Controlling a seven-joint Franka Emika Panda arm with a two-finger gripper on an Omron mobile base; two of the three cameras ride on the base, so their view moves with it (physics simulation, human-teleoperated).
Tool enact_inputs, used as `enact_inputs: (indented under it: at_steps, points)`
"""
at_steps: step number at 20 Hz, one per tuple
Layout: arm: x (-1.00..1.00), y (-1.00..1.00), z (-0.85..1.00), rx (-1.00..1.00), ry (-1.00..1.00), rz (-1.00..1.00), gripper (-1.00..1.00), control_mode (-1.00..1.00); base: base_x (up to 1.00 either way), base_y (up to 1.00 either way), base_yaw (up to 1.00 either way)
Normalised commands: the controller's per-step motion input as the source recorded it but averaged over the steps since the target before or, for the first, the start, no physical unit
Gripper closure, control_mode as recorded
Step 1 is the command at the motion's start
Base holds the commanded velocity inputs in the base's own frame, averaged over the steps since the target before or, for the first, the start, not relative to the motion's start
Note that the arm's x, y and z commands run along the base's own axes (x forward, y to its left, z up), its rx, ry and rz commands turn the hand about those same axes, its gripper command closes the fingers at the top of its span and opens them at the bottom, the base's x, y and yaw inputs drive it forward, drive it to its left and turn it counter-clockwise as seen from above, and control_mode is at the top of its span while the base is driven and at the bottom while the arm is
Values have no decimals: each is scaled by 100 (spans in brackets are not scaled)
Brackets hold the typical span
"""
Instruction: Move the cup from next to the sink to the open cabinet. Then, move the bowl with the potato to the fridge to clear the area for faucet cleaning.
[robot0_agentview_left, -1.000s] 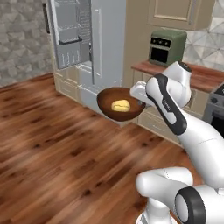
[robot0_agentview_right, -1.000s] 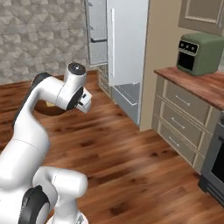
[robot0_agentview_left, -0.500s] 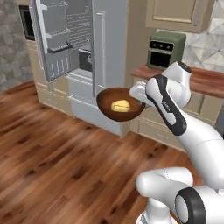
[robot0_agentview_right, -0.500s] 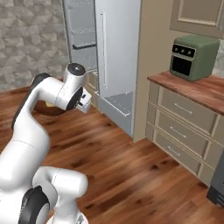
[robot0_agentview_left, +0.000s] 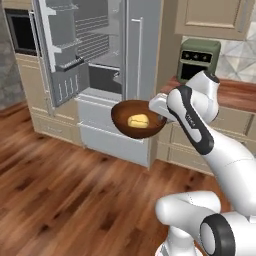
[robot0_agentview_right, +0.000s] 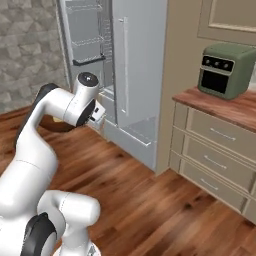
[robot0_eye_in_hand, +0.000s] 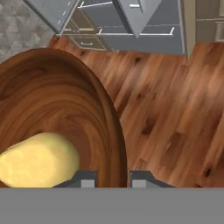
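Bowl (robot0_agentview_left: 137, 119) and potato (robot0_agentview_left: 139, 120) travel together in the air in front of the fridge (robot0_agentview_left: 105, 75). The potato lies loose in the bowl's hollow, a little off centre toward the held side. The end effector (robot0_eye_in_hand: 109, 177) is pinched on the bowl's rim, one finger inside the wall and one outside, as the hand view shows; the bowl hangs out sideways from that single edge grip, well above the wooden floor (robot0_agentview_left: 60, 200).

The fridge's left door (robot0_agentview_left: 57, 50) stands open, with door shelves and bare inner shelves in view, and lower drawers beneath. I can see that nothing sits on those shelves.

The main risk, as I judge it, is the one-sided hold: a wide bowl gripped at the rim may tilt or slip, and any tilt would let the potato roll out onto the floor. The open door and shelf edges are close to the path, so a clipped rim could twist the bowl loose. A green toaster oven (robot0_agentview_right: 225, 69) rests on the countertop (robot0_agentview_right: 230, 107) to the right, well clear.
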Motion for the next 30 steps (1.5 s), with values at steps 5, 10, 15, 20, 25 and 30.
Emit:
enact_inputs:
  at_steps: [5, 10, 15, 20, 25, 30]
  points:
    - [0, 0, 0, 0, 0, 0, 100, 100, 100, 100, -29]
    - [0, 0, 0, 0, 0, 0, 100, 100, 100, 100, -29]
    - [0, 0, 0, 0, 0, 0, 100, 100, 100, 100, -33]
    - [0, 0, 0, 0, 0, 0, 100, 100, 73, 99, -46]
    - [0, 0, 0, 0, 0, 0, 100, 100, 20, 50, -55]
    - [0, 0, 0, 0, 0, 0, 100, 100, 10, 34, -48]
